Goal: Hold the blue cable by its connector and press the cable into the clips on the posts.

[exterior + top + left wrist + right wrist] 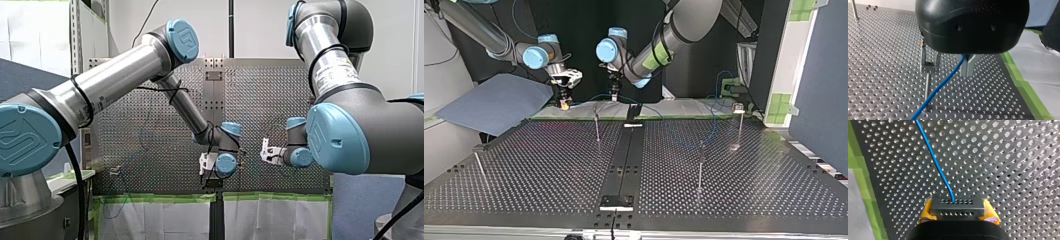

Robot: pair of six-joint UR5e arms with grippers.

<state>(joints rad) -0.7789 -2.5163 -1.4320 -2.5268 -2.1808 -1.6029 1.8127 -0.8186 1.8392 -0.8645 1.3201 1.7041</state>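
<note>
The perforated surface carries several thin upright posts, among them one toward its far edge, where both arms work. The right pincer has its yellow pads closed on the two sides of the dark connector, so the hold the task asks for looks to be in place. The blue cable leaves the connector's top face and runs straight away from that pincer over the surface. In the left wrist view the left pincer has its metal fingers drawn together about the blue cable, which passes out between them and slants down across the surface. Just beside that pincer stands a post topped by a forked clip. The cable lies to the pincer's side of the fork, not in it, and crosses near the post's foot. The left arm is the nearer to this clip. The coming move likely turns on carrying the cable sideways over the fork's mouth and pressing it down along the post's axis.
</note>
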